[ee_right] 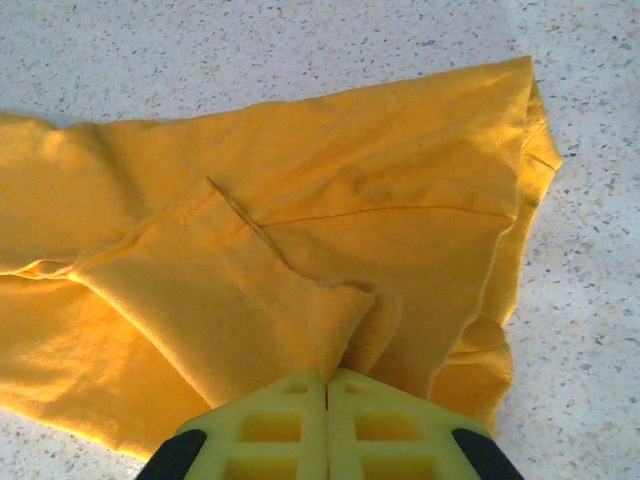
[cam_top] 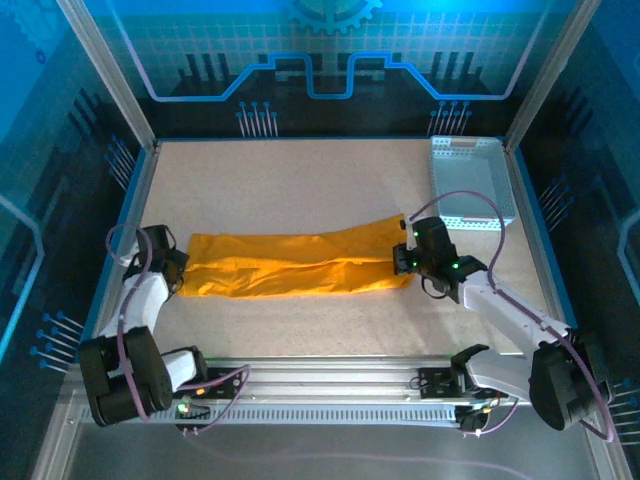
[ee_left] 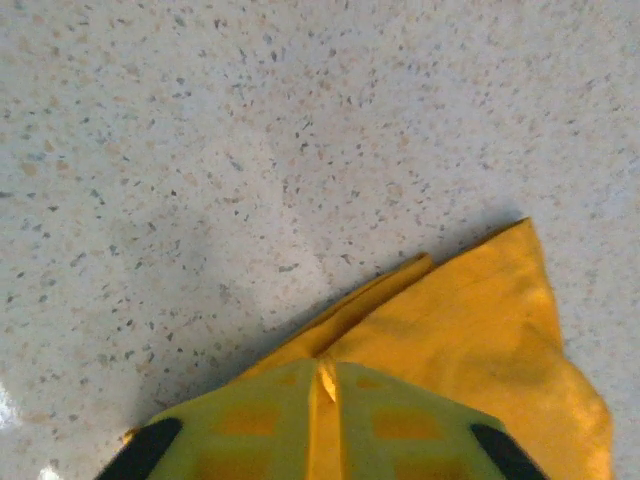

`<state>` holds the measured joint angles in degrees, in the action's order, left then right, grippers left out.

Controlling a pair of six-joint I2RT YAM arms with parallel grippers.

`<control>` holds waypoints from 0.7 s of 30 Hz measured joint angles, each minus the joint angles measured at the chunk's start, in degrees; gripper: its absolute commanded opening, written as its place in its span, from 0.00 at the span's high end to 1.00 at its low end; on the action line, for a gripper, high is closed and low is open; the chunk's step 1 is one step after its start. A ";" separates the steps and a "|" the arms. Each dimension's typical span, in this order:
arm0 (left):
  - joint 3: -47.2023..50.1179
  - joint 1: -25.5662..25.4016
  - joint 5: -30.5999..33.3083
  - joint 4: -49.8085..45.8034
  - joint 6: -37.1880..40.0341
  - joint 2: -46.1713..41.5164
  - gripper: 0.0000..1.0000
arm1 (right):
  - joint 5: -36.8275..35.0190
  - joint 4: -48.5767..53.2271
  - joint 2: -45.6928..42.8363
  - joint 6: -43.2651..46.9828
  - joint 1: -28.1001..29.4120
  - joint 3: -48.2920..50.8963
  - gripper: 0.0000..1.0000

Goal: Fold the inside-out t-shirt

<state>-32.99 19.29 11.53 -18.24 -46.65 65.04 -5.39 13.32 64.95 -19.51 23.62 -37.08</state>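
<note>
The inside-out t-shirt (cam_top: 300, 265) is orange-yellow and lies on the table as a long, narrow band running left to right. At the band's left end my left gripper (cam_top: 178, 268) is shut on the cloth. In the left wrist view a strip of the t-shirt (ee_left: 480, 320) runs up between the closed yellow-green jaws of the left gripper (ee_left: 325, 368). My right gripper (cam_top: 403, 258) is at the band's right end. In the right wrist view the right gripper (ee_right: 327, 375) is shut, pinching a raised fold of the t-shirt (ee_right: 300, 200), with a sleeve seam lying just beyond.
A pale perforated plastic basket (cam_top: 470, 185) stands at the back right corner, just behind the right arm. Speckled tabletop (cam_top: 300, 185) stretches behind the shirt, and a narrower strip of it lies in front. A metal rail (cam_top: 330, 385) runs along the near edge.
</note>
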 measured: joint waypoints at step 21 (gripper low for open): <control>-21.31 -16.57 -13.62 -2.95 6.78 27.02 0.57 | 2.99 9.16 18.62 -4.07 -1.92 -20.44 0.48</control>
<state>-54.30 2.72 -2.09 -21.19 -39.88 92.05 -2.39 22.48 83.57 -23.57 21.69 -57.52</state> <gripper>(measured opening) 0.420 0.518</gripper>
